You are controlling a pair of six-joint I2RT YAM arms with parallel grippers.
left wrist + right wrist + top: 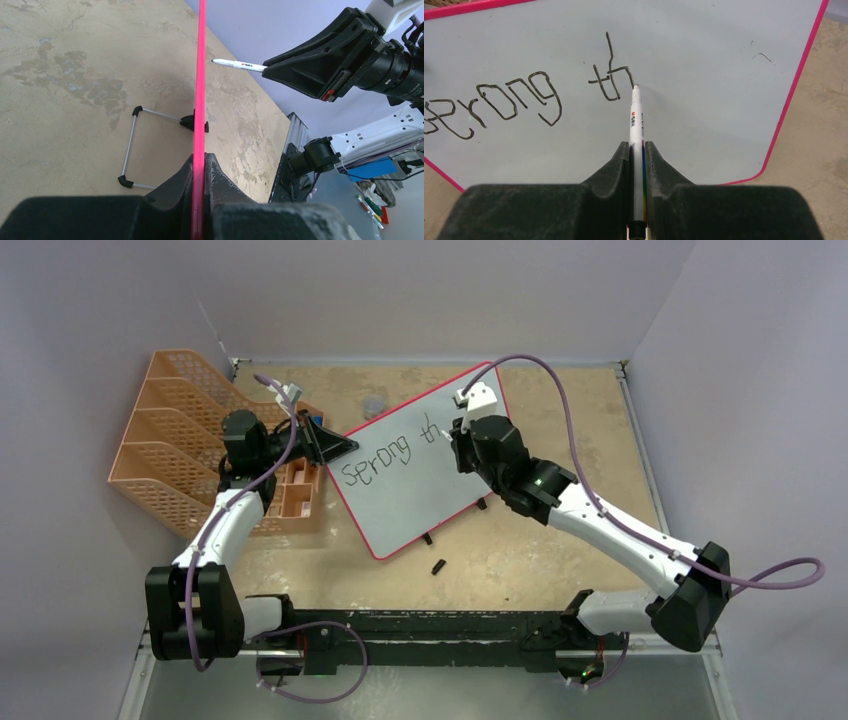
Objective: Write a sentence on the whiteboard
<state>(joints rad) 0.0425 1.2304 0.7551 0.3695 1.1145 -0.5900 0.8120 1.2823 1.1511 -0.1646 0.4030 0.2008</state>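
Tilted board (420, 495) propped on table (520, 550). L gripper (200, 167) clamped tight on its pink edge, prob. to stop it sliding. R gripper (637, 150) squeezing pen (636, 120), tip touching board just after "th", ready for next letter. Only part of sentence (375, 466) written: "Strong th".

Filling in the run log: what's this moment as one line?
left claw: shut on whiteboard edge | right claw: shut on marker | marker tip: at the "h" | sentence: unfinished, ends at "th"
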